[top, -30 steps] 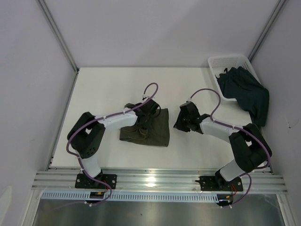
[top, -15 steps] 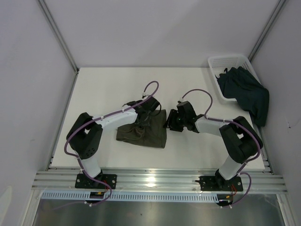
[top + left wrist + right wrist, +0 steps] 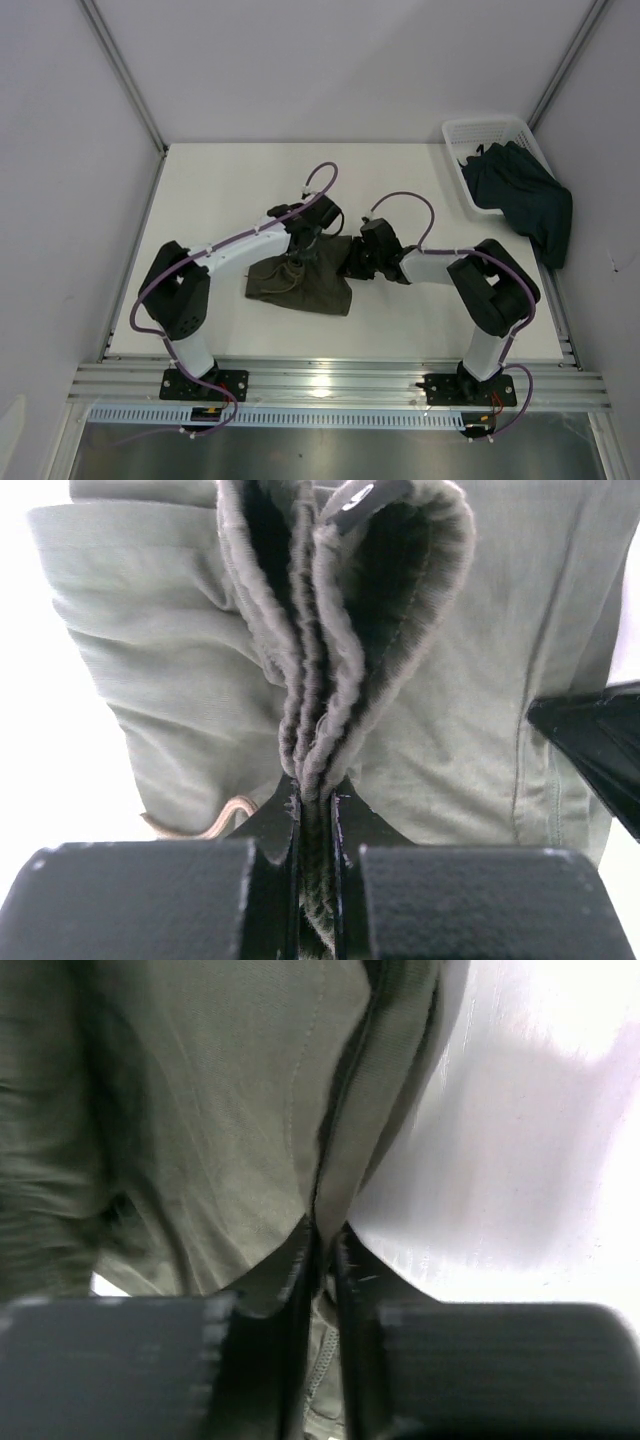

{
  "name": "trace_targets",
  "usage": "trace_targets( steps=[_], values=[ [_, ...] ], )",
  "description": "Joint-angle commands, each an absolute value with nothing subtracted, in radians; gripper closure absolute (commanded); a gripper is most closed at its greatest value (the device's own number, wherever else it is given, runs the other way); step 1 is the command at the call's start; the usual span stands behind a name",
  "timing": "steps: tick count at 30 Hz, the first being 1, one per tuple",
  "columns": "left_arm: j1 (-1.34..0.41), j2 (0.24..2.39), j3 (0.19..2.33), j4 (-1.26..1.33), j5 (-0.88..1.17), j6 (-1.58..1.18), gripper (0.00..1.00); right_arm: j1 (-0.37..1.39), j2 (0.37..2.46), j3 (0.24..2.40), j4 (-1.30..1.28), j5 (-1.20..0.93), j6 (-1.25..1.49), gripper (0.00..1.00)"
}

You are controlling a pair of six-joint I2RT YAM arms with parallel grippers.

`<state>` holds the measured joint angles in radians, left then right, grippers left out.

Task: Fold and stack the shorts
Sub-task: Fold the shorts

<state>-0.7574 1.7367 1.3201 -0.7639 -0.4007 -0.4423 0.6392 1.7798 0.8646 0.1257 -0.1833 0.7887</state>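
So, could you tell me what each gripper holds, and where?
Both hold the olive shorts: left gripper pinches a bunched fold, right gripper the right-hand edge.

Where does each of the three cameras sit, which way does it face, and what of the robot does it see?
Top: above and behind the bases, looking down on the table; both arms show; olive shorts between them, navy shorts draped over the basket.
Left wrist: on the left arm, looking along the left gripper, shut on bunched olive shorts.
Right wrist: on the right arm, looking along the right gripper, shut on the shorts' edge.
Shared: both wrist views show the olive shorts.
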Motion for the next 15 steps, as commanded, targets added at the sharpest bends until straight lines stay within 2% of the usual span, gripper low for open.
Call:
trace_targets(
  steps=[1,2,3,4,9,15],
  values=[
    [-0.761,1.666,1.429,-0.836,-0.516,-0.413,1.00,0.655,1.816,0.882,0.071,-0.121,0.802,0.90],
    [-0.761,1.664,1.472,-0.894,-0.547,-0.411,1.00,0.658,1.825,0.884,0.069,-0.120,0.805,0.97],
    [-0.761,1.663,1.524,-0.925,-0.581,-0.413,1.00,0.660,1.830,0.887,0.060,-0.117,0.808,0.99],
    [-0.761,1.660,1.554,-0.960,-0.641,-0.414,1.00,0.666,1.833,0.887,0.060,-0.109,0.810,1.00],
    [-0.810,1.664,1.735,-1.092,-0.680,-0.428,1.00,0.680,1.838,0.888,0.054,-0.089,0.818,1.00],
    [-0.890,1.767,1.651,-1.027,-0.623,-0.485,1.00,0.680,1.835,0.896,0.040,-0.083,0.815,1.00]
  ],
)
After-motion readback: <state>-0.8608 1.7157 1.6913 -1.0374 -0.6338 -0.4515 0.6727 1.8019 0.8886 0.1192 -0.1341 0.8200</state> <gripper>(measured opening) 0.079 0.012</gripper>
